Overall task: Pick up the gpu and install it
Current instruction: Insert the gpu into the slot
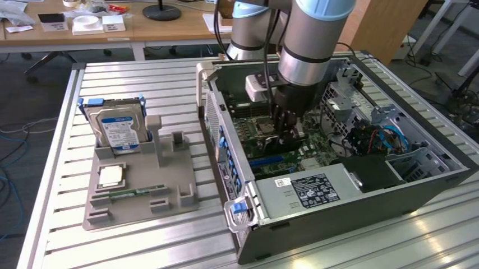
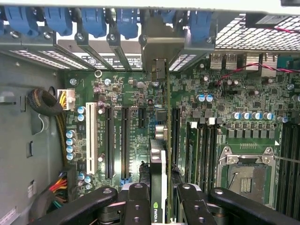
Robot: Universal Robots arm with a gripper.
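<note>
The tool (image 2: 164, 199) reaches down into the open computer case (image 1: 419, 185), which lies on its side on the slatted table (image 1: 150, 84), toward the table edge on the exterior view's right. Its 2 fingers (image 2: 138, 201) are closed partway, clamping the gpu (image 2: 158, 159) between them. The card stands on edge just over the green motherboard (image 2: 140, 93), beside the long black expansion slots (image 2: 125, 140), its far end reaching the bracket openings at the case's rear wall. On the same table, close beside the case, a gray holder (image 1: 142, 196) carries a blue-labelled hard drive (image 1: 118, 131).
</note>
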